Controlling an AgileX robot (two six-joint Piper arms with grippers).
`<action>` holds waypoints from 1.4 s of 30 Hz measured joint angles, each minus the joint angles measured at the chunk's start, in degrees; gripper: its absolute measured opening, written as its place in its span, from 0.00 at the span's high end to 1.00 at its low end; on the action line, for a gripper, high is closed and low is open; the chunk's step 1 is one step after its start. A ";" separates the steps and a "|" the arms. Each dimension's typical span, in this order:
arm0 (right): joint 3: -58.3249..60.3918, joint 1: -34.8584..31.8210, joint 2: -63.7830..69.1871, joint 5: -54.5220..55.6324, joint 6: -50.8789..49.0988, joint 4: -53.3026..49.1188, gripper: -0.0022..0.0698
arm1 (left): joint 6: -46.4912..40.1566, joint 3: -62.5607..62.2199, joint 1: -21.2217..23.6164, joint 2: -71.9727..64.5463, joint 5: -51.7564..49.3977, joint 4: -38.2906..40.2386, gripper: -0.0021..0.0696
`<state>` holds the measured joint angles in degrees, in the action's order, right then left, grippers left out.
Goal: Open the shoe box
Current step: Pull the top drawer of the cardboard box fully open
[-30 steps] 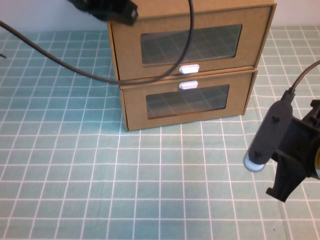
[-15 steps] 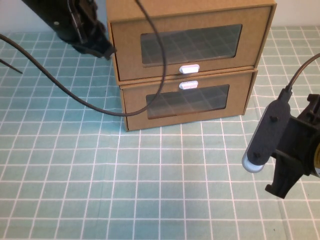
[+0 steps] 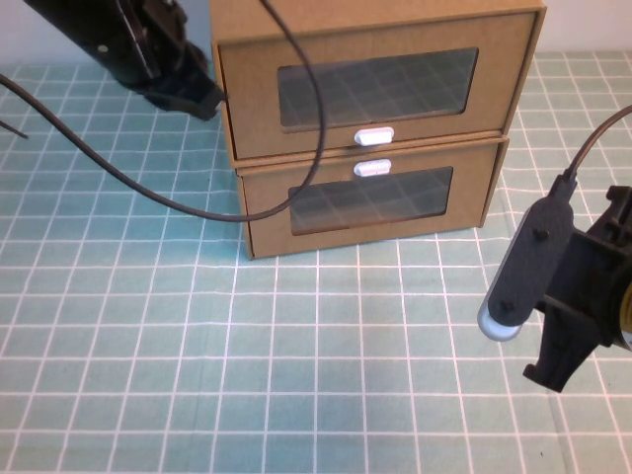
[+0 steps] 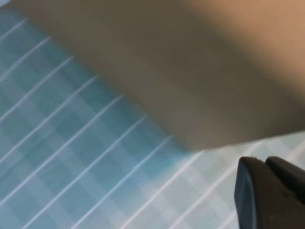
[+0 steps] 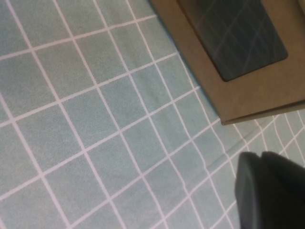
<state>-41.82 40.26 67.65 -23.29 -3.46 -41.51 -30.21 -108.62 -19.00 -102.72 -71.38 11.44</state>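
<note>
Two cardboard shoe boxes are sitting stacked at the far side of the table [image 3: 148, 326], the upper box [image 3: 375, 89] resting squarely on the lower box [image 3: 370, 202], both fronts facing the robot and both lying closed. Each front is carrying a clear window [image 3: 380, 87] and a small white pull tab: the upper tab [image 3: 374, 136] is sitting at the bottom edge of its front and the lower tab [image 3: 372, 168] at the top edge of its front, so the two are lying just beside each other at the seam of the stack. The left gripper [image 3: 202, 94] is hovering close beside the upper box's left wall, near its front corner, with its cable [image 3: 148, 193] trailing across the front of the stack; whether it is open or closed I cannot tell. The right gripper [image 3: 558, 365] is hanging in front of the stack and off to its right, well apart from both boxes, fingers [image 5: 267, 191] pressed together on nothing. Judging the handling: the cardboard is looking light and moderately stiff, likely denting under a hard pinch, and the window film is looking thin, so neither is making a good hold. The tab is reading as the intended grasp point. An empty box this light is probably going to slide toward the robot when its tab is pulled, so bracing a side wall is seeming advisable.
</note>
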 joint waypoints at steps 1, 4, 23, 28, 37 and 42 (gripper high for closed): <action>0.00 0.00 0.00 0.00 0.00 0.00 0.99 | -0.93 0.11 0.00 0.33 -0.11 2.67 0.98; 0.00 0.00 0.00 0.00 0.00 0.00 0.99 | -3.99 0.11 0.04 1.29 -0.11 9.53 0.98; 0.00 0.00 0.00 -0.10 -0.10 0.00 0.99 | 0.02 0.34 2.26 -0.28 9.12 -1.47 0.98; 0.00 0.00 0.00 -0.10 -0.10 0.00 0.99 | 1.81 0.34 7.04 -0.28 8.61 0.92 0.98; 0.00 0.00 0.00 5.86 -0.25 0.16 0.99 | -15.18 0.42 8.51 1.39 0.51 21.65 0.98; 0.00 0.00 2.10 14.71 -0.89 -0.01 0.99 | -22.23 0.42 8.41 4.98 7.96 33.98 0.98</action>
<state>-41.82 40.26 69.75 -8.58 -4.35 -41.52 -52.45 -108.20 -10.60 -97.73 -63.42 45.42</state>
